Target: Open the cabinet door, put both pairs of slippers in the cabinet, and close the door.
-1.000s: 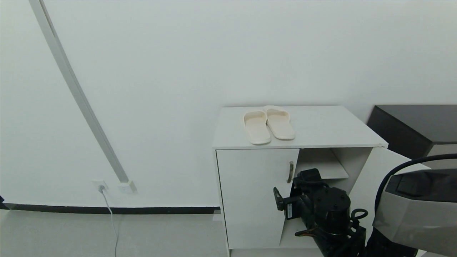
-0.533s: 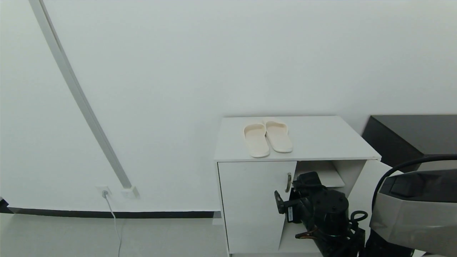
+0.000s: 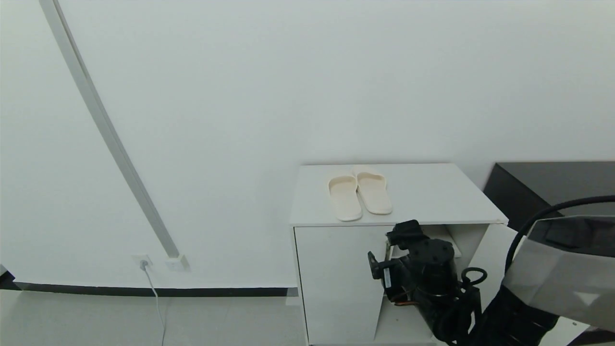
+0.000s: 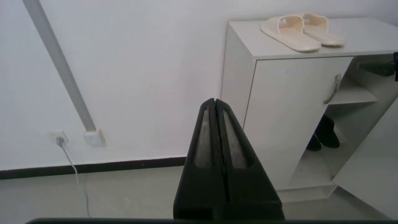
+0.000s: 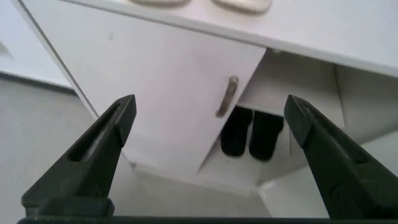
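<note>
A white cabinet (image 3: 432, 192) stands against the wall with its left door (image 3: 336, 278) shut and its right door (image 3: 492, 254) swung open. A cream pair of slippers (image 3: 359, 194) lies side by side on top. A dark pair of slippers (image 5: 252, 134) stands inside on the bottom shelf, behind the open side. My right gripper (image 5: 209, 106) is open, hanging in front of the opening just below the top edge, near the left door's handle (image 5: 227, 96). My left gripper (image 4: 216, 102) is shut on nothing, well back from the cabinet (image 4: 292, 118) and off to its left.
A black piece of furniture (image 3: 552, 187) stands right of the cabinet. A slanted grey conduit (image 3: 105, 129) runs down the wall to a socket with a plugged cable (image 3: 142, 263). Open floor (image 3: 144, 317) lies left of the cabinet.
The head camera has shifted, so the cabinet sits lower in the picture. My right gripper has stayed at about the same height, just under the cabinet top.
</note>
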You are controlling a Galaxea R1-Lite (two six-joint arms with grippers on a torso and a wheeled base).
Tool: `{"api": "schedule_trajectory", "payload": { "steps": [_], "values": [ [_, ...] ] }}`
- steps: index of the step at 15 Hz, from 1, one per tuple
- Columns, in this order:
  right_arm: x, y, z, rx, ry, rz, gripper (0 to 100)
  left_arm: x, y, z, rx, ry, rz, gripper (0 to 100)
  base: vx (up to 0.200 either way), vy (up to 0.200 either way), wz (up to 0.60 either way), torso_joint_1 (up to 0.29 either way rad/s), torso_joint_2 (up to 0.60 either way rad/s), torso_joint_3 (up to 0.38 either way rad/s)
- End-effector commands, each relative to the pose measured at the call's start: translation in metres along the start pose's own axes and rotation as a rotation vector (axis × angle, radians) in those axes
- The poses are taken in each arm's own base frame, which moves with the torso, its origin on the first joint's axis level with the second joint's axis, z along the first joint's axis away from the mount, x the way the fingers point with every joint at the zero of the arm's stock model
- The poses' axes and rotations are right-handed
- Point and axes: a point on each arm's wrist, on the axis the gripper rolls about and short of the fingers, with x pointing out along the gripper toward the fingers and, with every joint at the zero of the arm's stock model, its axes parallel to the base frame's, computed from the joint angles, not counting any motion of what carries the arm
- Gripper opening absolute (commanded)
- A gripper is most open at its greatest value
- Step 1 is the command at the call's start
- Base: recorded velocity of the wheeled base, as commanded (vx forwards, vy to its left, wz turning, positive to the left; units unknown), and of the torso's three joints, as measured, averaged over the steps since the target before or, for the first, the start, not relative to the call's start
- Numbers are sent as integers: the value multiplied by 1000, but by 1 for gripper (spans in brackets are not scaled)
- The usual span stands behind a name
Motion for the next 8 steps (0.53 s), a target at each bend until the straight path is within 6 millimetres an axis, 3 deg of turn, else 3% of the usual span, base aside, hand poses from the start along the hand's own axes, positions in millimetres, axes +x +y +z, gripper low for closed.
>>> {"api": "schedule_trajectory", "payload": {
  "steps": [1,4,8],
  "values": [
    [-12,-3,72,130,-62,7,100,0,0,0,0,1,0,0,0,0,0,0,0,0],
    [-18,1,104,199,19,10,100,0,0,0,0,2,1,0,0,0,0,0,0,0],
    [-19,7,100,198,32,24,100,0,0,0,-1,2,1,0,0,0,0,0,0,0]
  ]
}}
